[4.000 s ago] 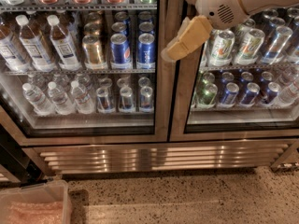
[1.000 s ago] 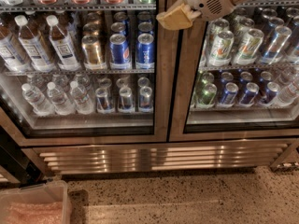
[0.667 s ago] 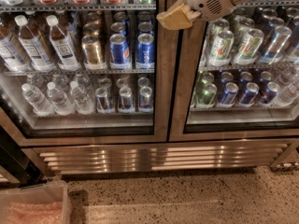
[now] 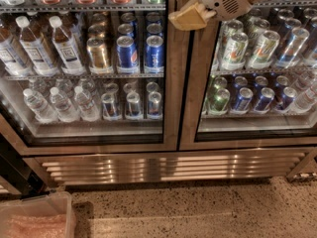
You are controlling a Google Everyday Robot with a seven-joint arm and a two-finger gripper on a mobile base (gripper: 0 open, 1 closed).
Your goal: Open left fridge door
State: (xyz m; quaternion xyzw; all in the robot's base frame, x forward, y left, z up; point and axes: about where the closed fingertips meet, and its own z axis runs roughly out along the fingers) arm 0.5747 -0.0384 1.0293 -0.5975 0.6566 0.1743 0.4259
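The left fridge door (image 4: 171,93) is a tall glass pane in a brushed-steel frame, and it stands closed. Behind its glass are bottles, blue cans and water bottles on shelves. My gripper (image 4: 189,17), tan-tipped on a white wrist, comes in from the upper right. It sits high up over the seam between the two doors, at the left door's right-hand frame edge. I cannot tell whether it touches the frame.
The twin right door (image 4: 190,98), also closed, fronts green-and-white cans (image 4: 234,48). A ribbed steel grille (image 4: 168,167) runs below both doors. A clear plastic bin (image 4: 37,217) stands on the speckled floor at the lower left, beside a dark object (image 4: 12,175).
Over four seconds my gripper has moved forward and left, from in front of the right door's glass to the seam near the top. It has barely moved in the last second.
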